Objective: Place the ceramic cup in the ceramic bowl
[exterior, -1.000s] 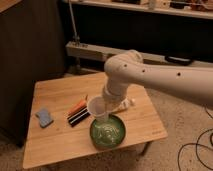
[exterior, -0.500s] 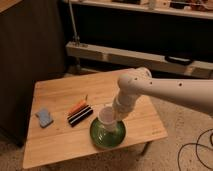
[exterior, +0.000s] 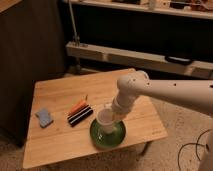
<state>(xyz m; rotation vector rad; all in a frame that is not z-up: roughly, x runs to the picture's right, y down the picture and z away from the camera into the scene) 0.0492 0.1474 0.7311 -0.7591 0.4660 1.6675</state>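
Observation:
The pale ceramic cup [exterior: 105, 119] sits low over the dark green ceramic bowl [exterior: 108, 136], at the bowl's upper middle near the table's front edge. My gripper [exterior: 114, 114] is at the cup's right side, at the end of the white arm that reaches in from the right. The arm's wrist hides the far rim of the bowl. I cannot tell whether the cup rests on the bowl or hangs just above it.
The wooden table [exterior: 60, 100] also carries a blue sponge [exterior: 44, 117] at the left and an orange item [exterior: 77, 107] beside a black bar [exterior: 80, 115] left of the bowl. A dark cabinet stands at the left, a shelf behind.
The arm has lowered. The cup has moved from the bowl's left rim to over the bowl's middle.

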